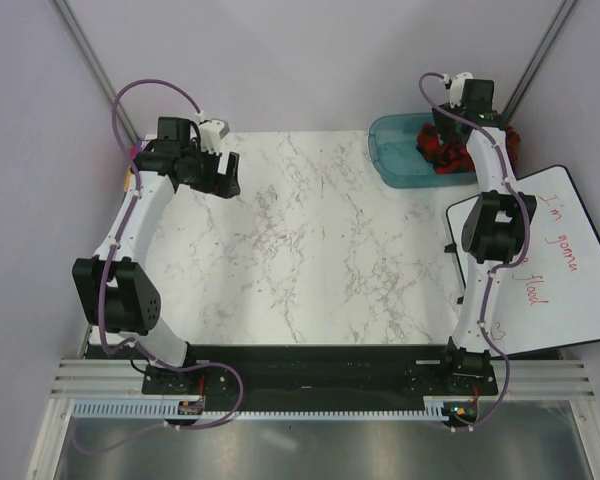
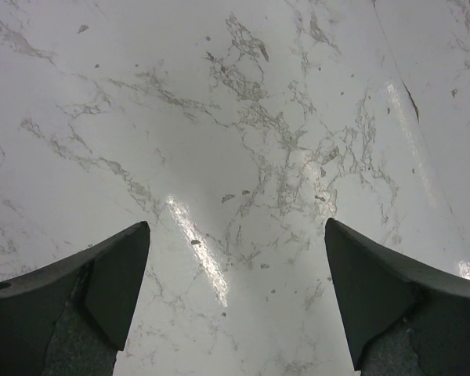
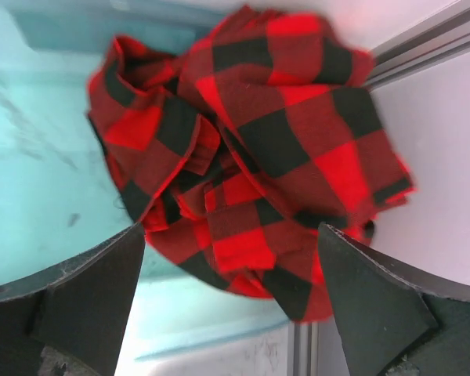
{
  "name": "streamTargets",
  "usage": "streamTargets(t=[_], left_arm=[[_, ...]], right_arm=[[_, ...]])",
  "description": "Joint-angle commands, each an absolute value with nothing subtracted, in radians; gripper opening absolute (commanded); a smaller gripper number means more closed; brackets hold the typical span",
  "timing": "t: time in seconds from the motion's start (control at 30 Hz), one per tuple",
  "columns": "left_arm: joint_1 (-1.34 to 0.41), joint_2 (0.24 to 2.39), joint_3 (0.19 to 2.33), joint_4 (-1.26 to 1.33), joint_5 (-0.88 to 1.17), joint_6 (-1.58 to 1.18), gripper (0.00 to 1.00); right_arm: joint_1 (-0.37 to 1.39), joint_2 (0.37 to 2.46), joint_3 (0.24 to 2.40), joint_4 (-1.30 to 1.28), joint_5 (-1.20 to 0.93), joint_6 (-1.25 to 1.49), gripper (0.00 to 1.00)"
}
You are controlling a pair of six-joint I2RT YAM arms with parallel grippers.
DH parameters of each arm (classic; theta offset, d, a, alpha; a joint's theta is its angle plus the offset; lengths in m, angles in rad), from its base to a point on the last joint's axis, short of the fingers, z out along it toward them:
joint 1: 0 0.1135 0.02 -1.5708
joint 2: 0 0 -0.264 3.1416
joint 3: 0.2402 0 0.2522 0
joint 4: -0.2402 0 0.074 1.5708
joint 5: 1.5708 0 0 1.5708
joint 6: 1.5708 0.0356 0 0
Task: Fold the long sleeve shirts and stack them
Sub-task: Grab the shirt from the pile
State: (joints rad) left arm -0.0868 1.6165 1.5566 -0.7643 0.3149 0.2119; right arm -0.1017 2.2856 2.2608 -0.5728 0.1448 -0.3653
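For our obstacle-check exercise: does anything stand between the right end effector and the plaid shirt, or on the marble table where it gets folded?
Nothing visible does. The open right end effector hangs over the shirt in the blue bin; the table is bare in the middle.

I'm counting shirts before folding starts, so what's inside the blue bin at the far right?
A crumpled red-and-black check shirt lies in the blue bin, spilling over its edge. Whether another shirt lies beneath the bundle is hidden.
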Motion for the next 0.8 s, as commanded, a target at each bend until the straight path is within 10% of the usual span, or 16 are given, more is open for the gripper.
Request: streamTargets(t=[0.0,0.4,0.6,0.77], left_arm=[[-0.087,1.658,1.612,-0.802,0.296,0.255,0.99],[-0.089,1.747,1.686,-0.896,0.264,0.278,0.99],[-0.089,1.744,1.723,-0.911,0.265,0.284,0.99],[-0.089,1.743,1.743,-0.911,0.29,0.279,0.99]], right_arm=[[-0.11,2.391,2.304,-0.493,0.239,-0.442,0.98],[-0.117,2.626,2.342,-0.328,0.275,-0.543,0.97],[-0.117,2.577,2.341,-0.233,0.276,-0.474,0.0],[-0.115,2.365,2.352,-0.201,0.221,-0.376,0.0]])
